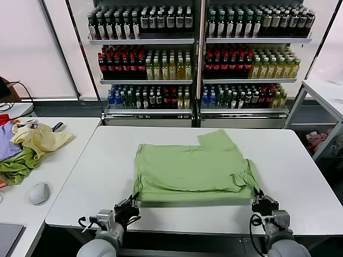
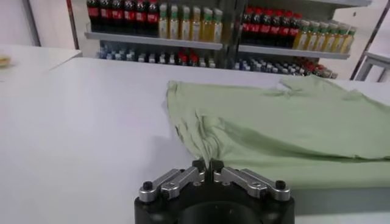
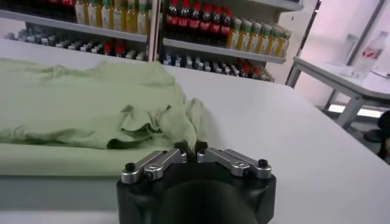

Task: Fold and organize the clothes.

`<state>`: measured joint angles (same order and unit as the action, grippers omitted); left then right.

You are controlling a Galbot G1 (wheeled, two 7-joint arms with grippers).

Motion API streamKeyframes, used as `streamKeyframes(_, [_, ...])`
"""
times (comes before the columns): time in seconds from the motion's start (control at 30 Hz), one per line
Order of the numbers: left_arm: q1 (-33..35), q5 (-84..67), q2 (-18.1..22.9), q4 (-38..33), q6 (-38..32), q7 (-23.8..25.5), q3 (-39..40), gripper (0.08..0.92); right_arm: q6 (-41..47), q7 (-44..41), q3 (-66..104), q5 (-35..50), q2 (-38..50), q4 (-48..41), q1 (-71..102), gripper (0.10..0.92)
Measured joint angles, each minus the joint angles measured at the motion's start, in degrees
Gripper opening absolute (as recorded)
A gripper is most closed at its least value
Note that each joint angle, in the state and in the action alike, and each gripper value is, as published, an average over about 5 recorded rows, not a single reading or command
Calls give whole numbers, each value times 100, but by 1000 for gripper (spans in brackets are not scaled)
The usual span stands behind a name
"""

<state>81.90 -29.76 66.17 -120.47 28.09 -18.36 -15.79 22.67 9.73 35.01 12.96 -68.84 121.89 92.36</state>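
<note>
Fabric of the light green polo shirt (image 1: 195, 168) lies spread across the middle of the white desk (image 1: 289, 160), folded into a rough rectangle, and we hold it at both near corners. Our left gripper (image 1: 130, 202) has its fingers (image 2: 199, 165) closed on the shirt's near left corner, where the cloth gathers into pleats that run straight into the pinch; beyond those fingers the garment fans out flat toward the far side. Our right gripper (image 1: 262, 199) has its fingers (image 3: 181, 148) pinched shut on the near right corner, with a rumpled sleeve bunched just past them and a smooth folded edge stretching away to their side toward the other arm. Both grippers sit low at the near edge of the desk, with the shirt's front hem running between them. Far beyond the fingers stand shelves of bottles (image 1: 198, 53). On a side desk (image 1: 75, 128) out past our left gripper rest a pale yellow garment (image 1: 40, 138), a purple garment (image 1: 6, 143), a darker green garment (image 1: 16, 167) and a computer mouse (image 1: 38, 193), all well apart from the shirt.
</note>
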Motion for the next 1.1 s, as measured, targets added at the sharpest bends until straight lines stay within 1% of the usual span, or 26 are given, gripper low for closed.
streamKeyframes(0.07, [200, 72, -22, -147, 30, 24, -70, 113, 4, -17, 30, -68, -9, 126, 174, 176])
streamKeyframes(0.17, [456, 163, -50, -332, 89, 54, -169, 124, -7, -43, 69, -132, -18, 300, 357, 244])
streamKeyframes(0.23, [593, 217, -60, -435, 130, 66, -233, 157, -39, -53, 91, -147, -22, 406, 431, 304])
streamKeyframes(0.43, [809, 286, -111, -704, 176, 76, -417, 326, -180, -39, 87, -57, 30, 560, 406, 477])
streamKeyframes(0.6, [788, 188, -195, -792, 139, 52, -587, 473, -187, 0, -33, 106, 148, 496, 13, 624])
streamKeyframes(0.73, [551, -27, -289, -716, 45, -14, -664, 585, -110, 62, -252, 277, 238, 208, -575, 728])
streamKeyframes(0.87, [78, -267, -361, -423, -35, -88, -619, 698, 14, 114, -554, 461, 302, -288, -1308, 806])
streamKeyframes(0.93, [-227, -352, -371, -204, -62, -117, -539, 757, 74, 130, -719, 542, 327, -581, -1703, 817])
streamKeyframes(1.0, [-551, -401, -366, 46, -83, -137, -429, 797, 136, 148, -900, 615, 334, -900, -2118, 821])
streamKeyframes(1.1, [-1070, -438, -335, 484, -108, -159, -217, 819, 227, 170, -1174, 690, 319, -1406, -2736, 822])
